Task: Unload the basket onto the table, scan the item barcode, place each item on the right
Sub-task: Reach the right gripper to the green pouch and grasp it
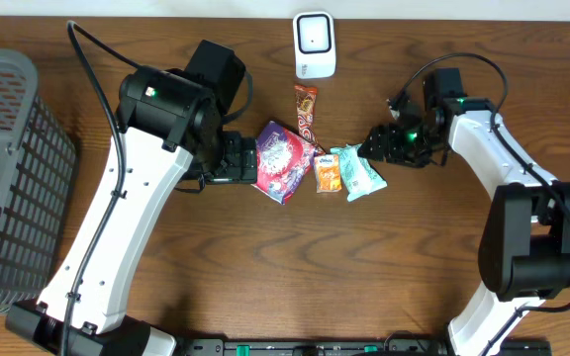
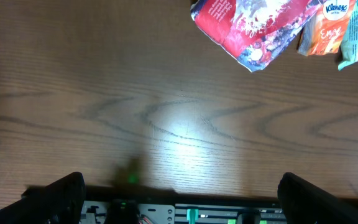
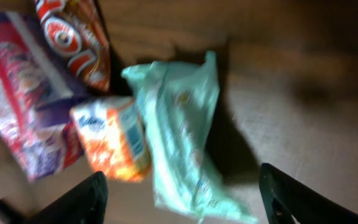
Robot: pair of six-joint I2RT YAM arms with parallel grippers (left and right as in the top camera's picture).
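Several small packets lie together mid-table: a mint-green pack (image 1: 360,174), an orange tissue pack (image 1: 328,174), a purple-and-red packet (image 1: 283,161) and a red-brown snack bar (image 1: 306,111). The white scanner (image 1: 315,44) stands at the far edge. My right gripper (image 1: 378,146) hovers just right of the mint-green pack. In the right wrist view that gripper (image 3: 185,202) is open, its dark fingers (image 3: 86,199) straddling the near end of the mint-green pack (image 3: 179,137) without touching it. My left gripper (image 1: 236,158) sits beside the purple-and-red packet, and in the left wrist view it (image 2: 182,202) is open and empty.
A grey mesh basket (image 1: 8,178) stands at the table's left edge. The left wrist view shows the purple-and-red packet (image 2: 253,28) and orange tissue pack (image 2: 322,34) at its top right, with bare wood below. The arms' black base rail (image 1: 315,346) runs along the front edge.
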